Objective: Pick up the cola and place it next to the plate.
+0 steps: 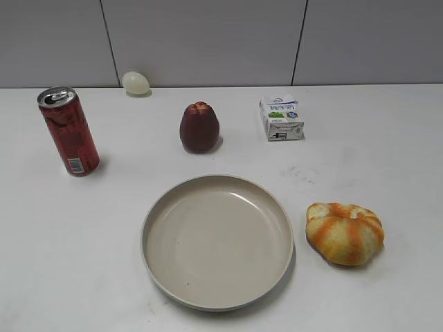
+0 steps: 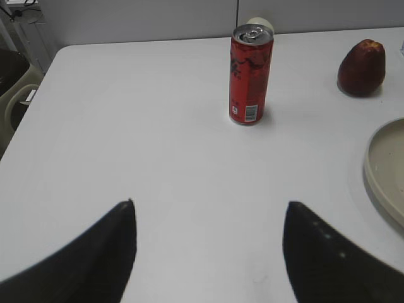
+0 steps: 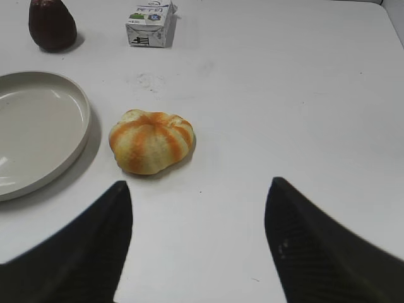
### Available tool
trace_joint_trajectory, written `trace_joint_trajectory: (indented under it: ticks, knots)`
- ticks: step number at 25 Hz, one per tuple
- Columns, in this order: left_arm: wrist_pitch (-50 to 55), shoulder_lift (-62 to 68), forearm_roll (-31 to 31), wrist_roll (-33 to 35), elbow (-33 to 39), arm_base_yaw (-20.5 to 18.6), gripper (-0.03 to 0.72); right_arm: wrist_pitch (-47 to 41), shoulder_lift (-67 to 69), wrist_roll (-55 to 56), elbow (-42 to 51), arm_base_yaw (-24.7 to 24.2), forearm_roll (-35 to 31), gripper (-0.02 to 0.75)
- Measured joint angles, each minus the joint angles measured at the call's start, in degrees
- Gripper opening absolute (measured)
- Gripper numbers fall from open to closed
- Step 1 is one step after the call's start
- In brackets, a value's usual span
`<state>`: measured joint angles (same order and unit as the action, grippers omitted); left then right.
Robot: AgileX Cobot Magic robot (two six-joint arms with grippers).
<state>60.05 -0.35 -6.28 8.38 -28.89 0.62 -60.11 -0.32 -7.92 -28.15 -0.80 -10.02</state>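
The cola (image 1: 68, 131) stands upright on the white table (image 1: 387, 152) at the far left, well apart from the plate (image 1: 217, 241), with its silver top and pull tab facing up and a small white label patch low on its side. In the left wrist view the cola (image 2: 250, 74) is ahead of the left gripper (image 2: 209, 218) and clear of it; the jaws are spread wide with nothing between them. The plate sits at front centre, bare inside. Behind the plate a dark-red fruit (image 1: 199, 127) stands upright. A pale egg-shaped object (image 1: 136, 82) lies at the back edge, beyond the cola. A small milk carton (image 1: 281, 117) rests to the right of the fruit. An orange-and-cream striped pumpkin-shaped item (image 1: 345, 232) lies just beside the plate's right rim, not touching it. The right gripper (image 3: 199, 211) hangs above the table near this item (image 3: 151, 141), jaws spread wide and holding nothing
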Motion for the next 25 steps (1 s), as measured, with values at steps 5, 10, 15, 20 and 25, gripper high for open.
trace_joint_trajectory:
  ticks: [5,10,15,20,25]
  knots:
    - [0.0,0.0,0.0,0.0,0.0,0.0,0.554,0.0,0.0,0.0,0.0,0.0,0.0,0.532]
    - [0.0,0.0,0.0,0.0,0.0,0.0,0.554,0.0,0.0,0.0,0.0,0.0,0.0,0.532]
    - [0.0,0.0,0.0,0.0,0.0,0.0,0.554,0.0,0.0,0.0,0.0,0.0,0.0,0.532]
    - [-0.1,0.0,0.0,0.0,0.0,0.0,0.554,0.0,0.0,0.0,0.0,0.0,0.0,0.532]
    - [-0.9,0.0,0.0,0.0,-0.2,0.0,0.554,0.0,0.0,0.0,0.0,0.0,0.0,0.532]
